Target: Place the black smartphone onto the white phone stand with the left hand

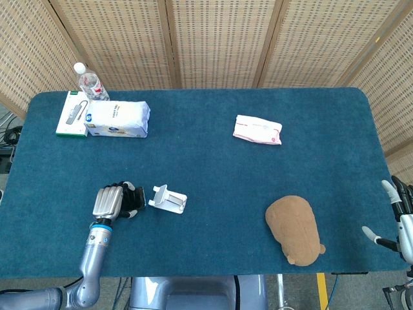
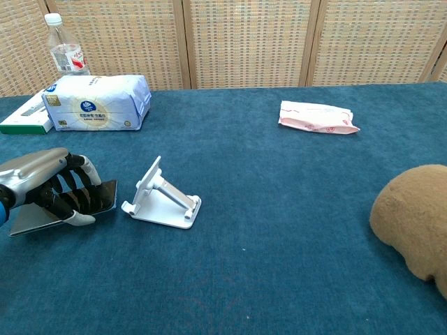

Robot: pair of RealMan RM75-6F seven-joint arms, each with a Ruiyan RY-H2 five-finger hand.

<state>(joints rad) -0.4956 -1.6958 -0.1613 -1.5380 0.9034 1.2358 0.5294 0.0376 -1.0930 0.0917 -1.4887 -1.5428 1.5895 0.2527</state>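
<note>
Chest view: at nine o'clock of the white folding plastic phone stand (image 2: 162,201), the silver-and-black left hand (image 2: 52,190) curls closed around the flat black smartphone (image 2: 66,211), probably rigid, slippery and best gripped by its long edges.

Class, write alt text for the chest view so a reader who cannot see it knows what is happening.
The robot's left hand grips a black smartphone, tilted just above the blue cloth-covered table, left of an empty white folding phone stand. Behind sit a white tissue pack, a clear plastic bottle and a pink packet; a brown plush toy lies right.
</note>
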